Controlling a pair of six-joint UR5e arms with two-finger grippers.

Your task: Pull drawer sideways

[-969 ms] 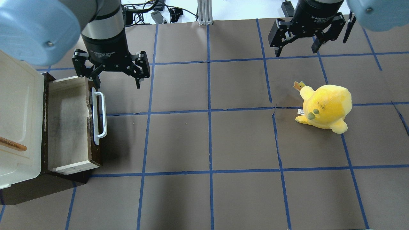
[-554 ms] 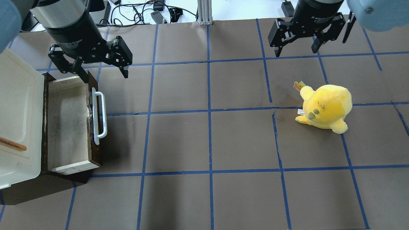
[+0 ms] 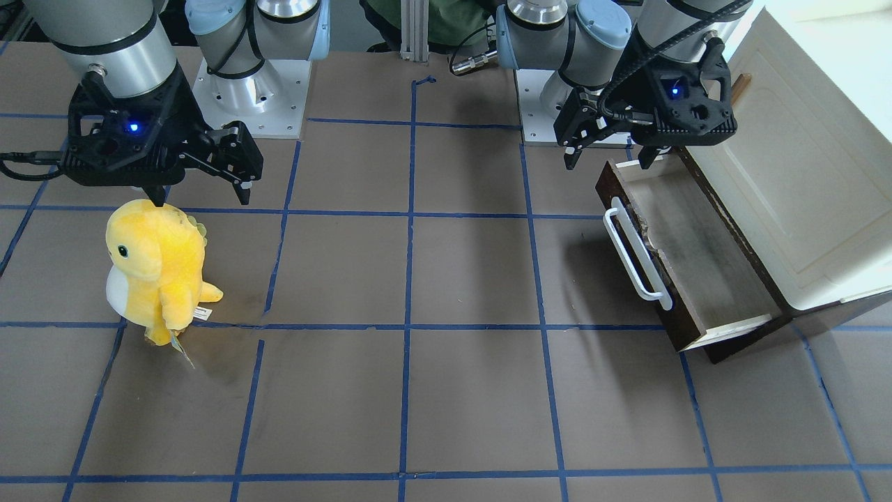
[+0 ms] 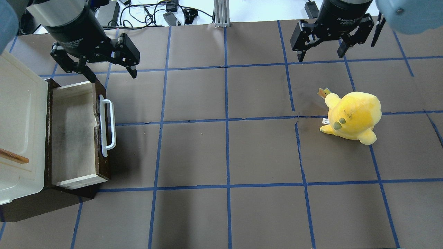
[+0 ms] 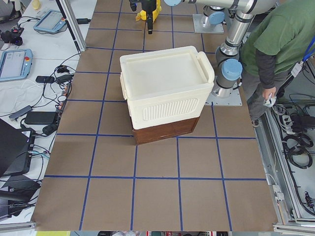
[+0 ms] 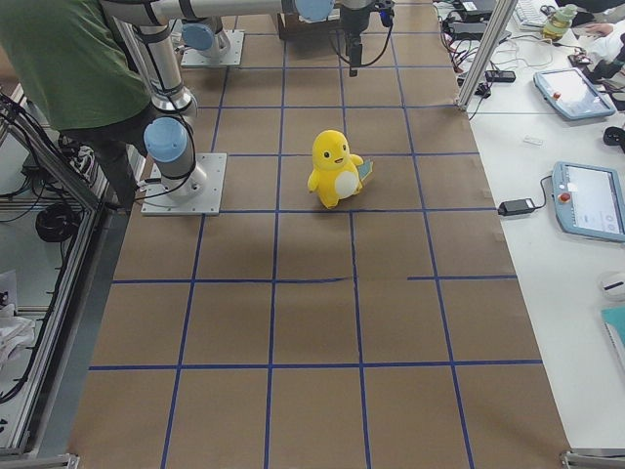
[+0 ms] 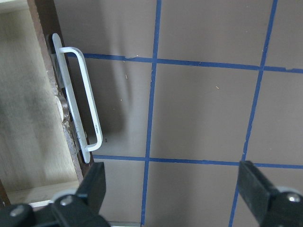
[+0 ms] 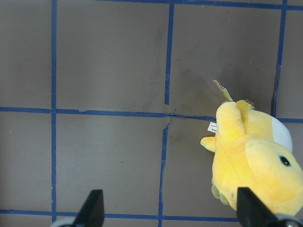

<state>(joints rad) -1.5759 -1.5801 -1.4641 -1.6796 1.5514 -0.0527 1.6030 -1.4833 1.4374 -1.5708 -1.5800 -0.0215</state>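
Drawer (image 4: 72, 138) pulling looks finished. The left tool (image 4: 112, 76), fingers spread and empty, has backed away from the white handle (image 4: 108, 128) and now hangs by the drawer's end corner, seemingly clear of it. Beside the tool the drawer stands drawn out of the cream cabinet (image 4: 20, 114). The right tool (image 4: 321, 57), likewise spread, waits well apart.

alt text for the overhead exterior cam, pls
A shallow drawer with a white bar handle stands pulled open from under a cream cabinet at the view's left edge. The left end effector hangs open by the drawer's far end, off the handle. The right end effector, also open, is at upper right, beyond a yellow plush toy.
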